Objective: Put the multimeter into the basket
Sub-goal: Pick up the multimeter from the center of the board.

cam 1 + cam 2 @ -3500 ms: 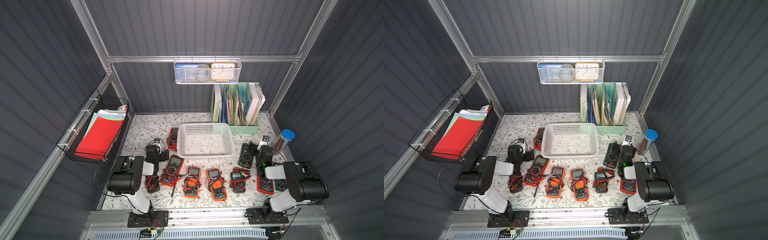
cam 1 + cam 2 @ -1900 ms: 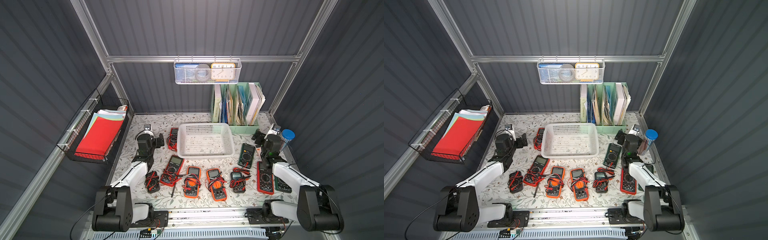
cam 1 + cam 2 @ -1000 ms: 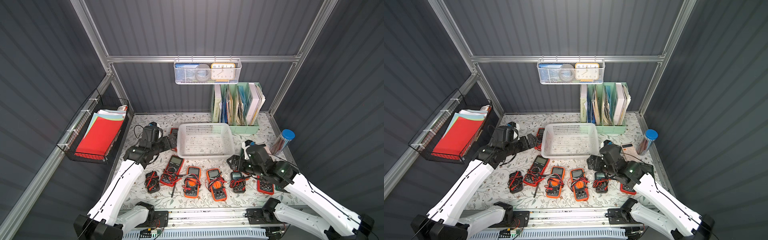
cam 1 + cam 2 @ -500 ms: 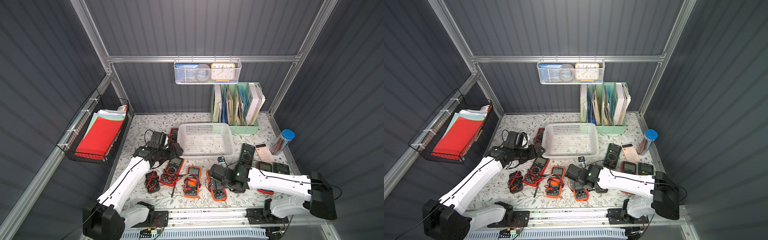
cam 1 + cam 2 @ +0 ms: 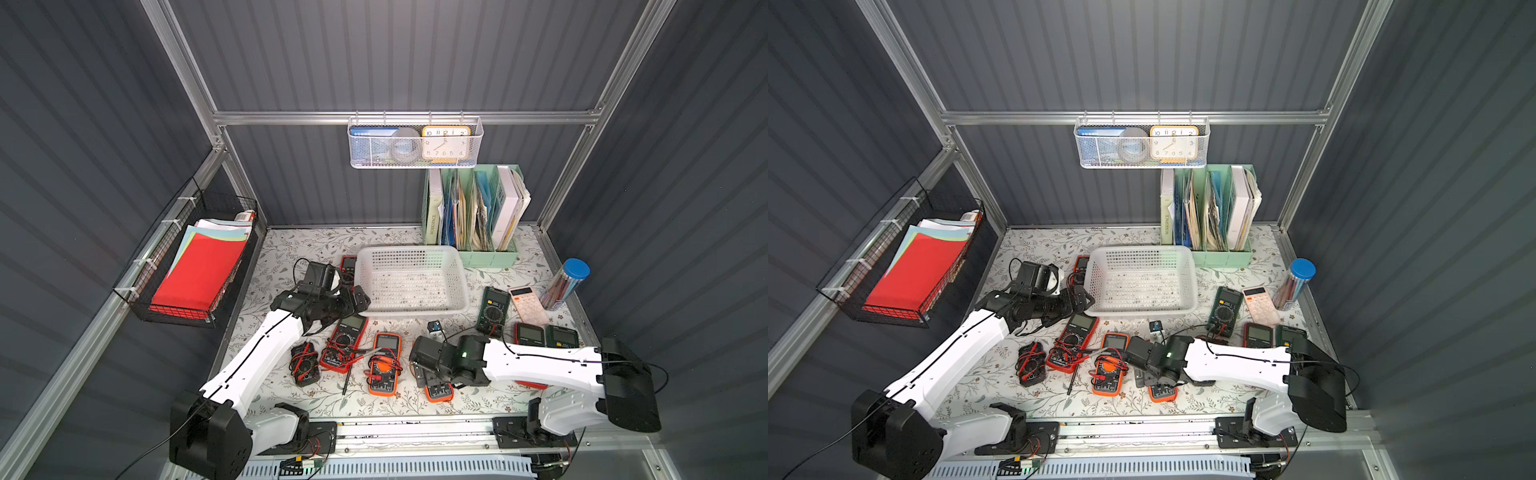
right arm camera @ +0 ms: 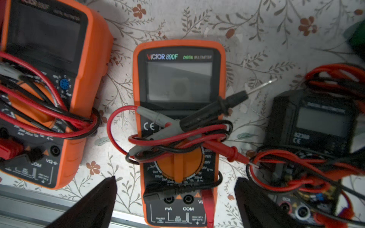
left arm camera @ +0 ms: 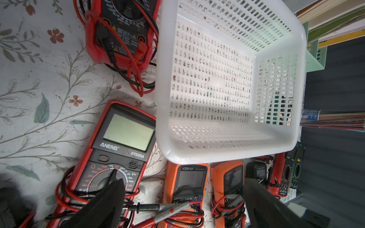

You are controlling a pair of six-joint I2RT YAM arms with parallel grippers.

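The white perforated basket [image 5: 415, 309] [image 5: 1142, 309] [image 7: 160, 83] stands mid-table with nothing in it. Several multimeters lie around it. An orange multimeter [image 6: 179, 83] with red and black leads wound round it lies at the table's front, partly under my right arm in both top views [image 5: 439, 391] [image 5: 1162, 392]. My right gripper [image 6: 174, 178] [image 5: 430, 374] hovers just above its lower end, open, one finger to each side and not touching it. My left gripper [image 7: 182, 180] [image 5: 360, 298] [image 5: 1083, 301] hangs open and holds nothing by the basket's front left corner, above a red multimeter [image 7: 122, 142] [image 5: 345, 343].
A second orange multimeter [image 5: 384, 363] and a small black one [image 5: 305, 365] lie at the front. Right of the basket are a dark green meter [image 5: 492, 309], a calculator [image 5: 525, 305] and a pen tube [image 5: 567, 282]. A file organiser [image 5: 473, 216] stands behind.
Both arms have unfolded from the table's sides. The right gripper swung left and forward to over the front orange multimeter. The left gripper rose and moved to the basket's front left corner.
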